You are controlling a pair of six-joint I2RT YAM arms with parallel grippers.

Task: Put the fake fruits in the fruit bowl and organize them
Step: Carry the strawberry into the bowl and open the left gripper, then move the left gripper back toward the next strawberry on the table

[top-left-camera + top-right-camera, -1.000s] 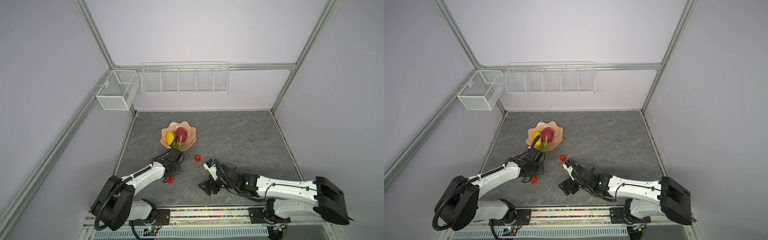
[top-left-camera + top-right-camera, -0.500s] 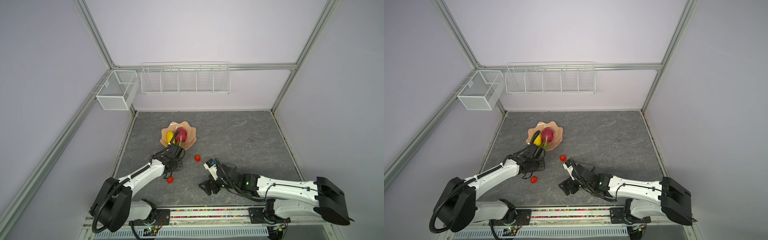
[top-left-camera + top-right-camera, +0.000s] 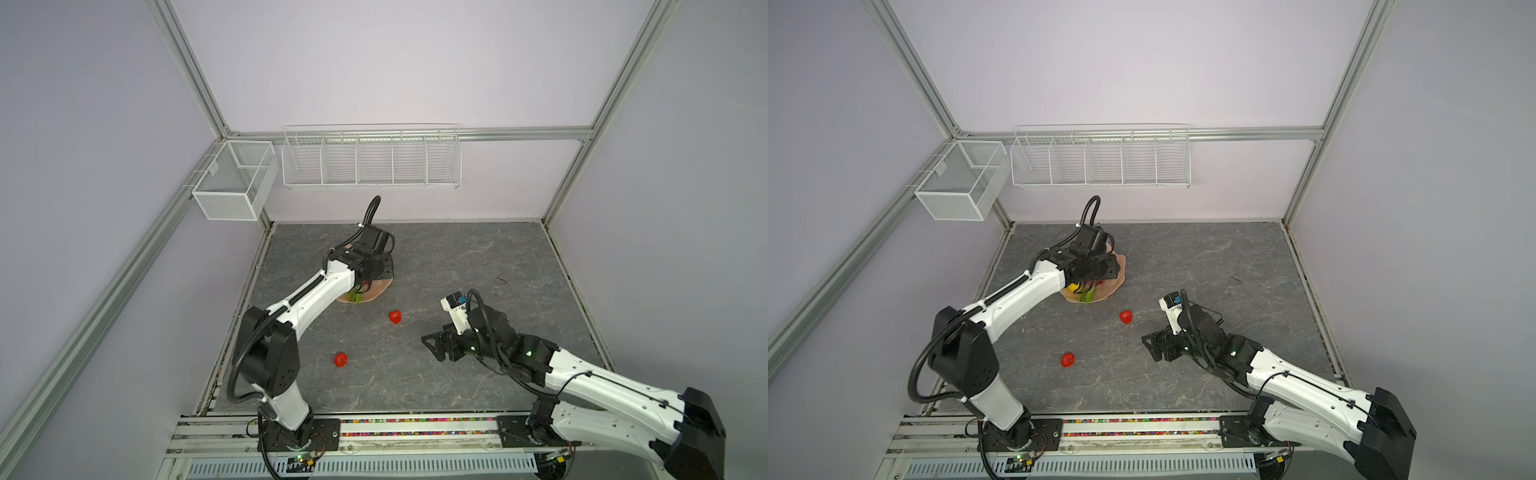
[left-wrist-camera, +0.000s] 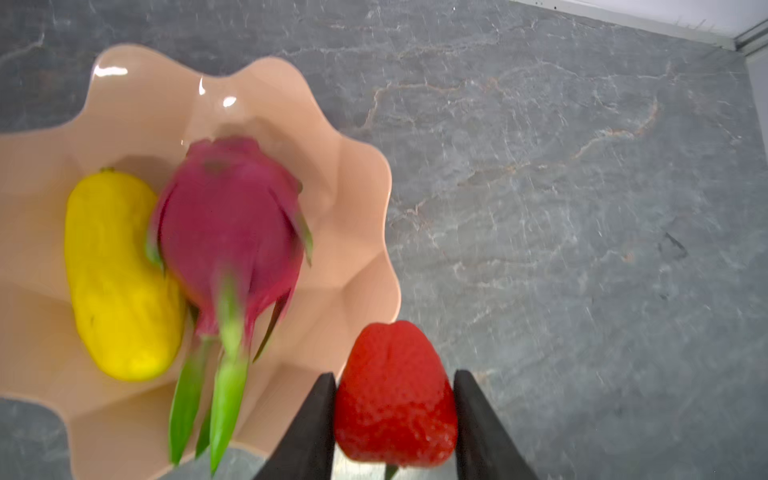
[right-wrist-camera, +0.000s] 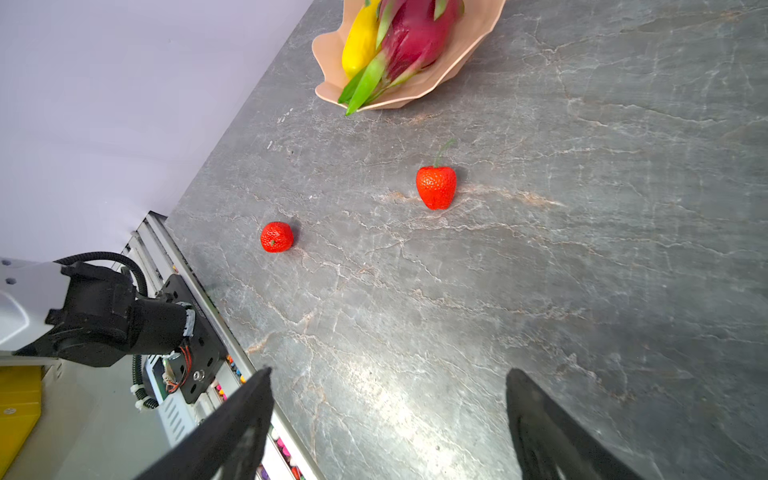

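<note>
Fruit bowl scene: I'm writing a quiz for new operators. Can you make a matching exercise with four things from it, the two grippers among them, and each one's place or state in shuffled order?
Column A
1. dragon fruit
2. strawberry with a green stem
3. left gripper
4. right gripper

Column B
a. open, holding nothing
b. lying in the fruit bowl
c. shut on a red strawberry
d. loose on the table

Pairs: 1-b, 2-d, 3-c, 4-a
</note>
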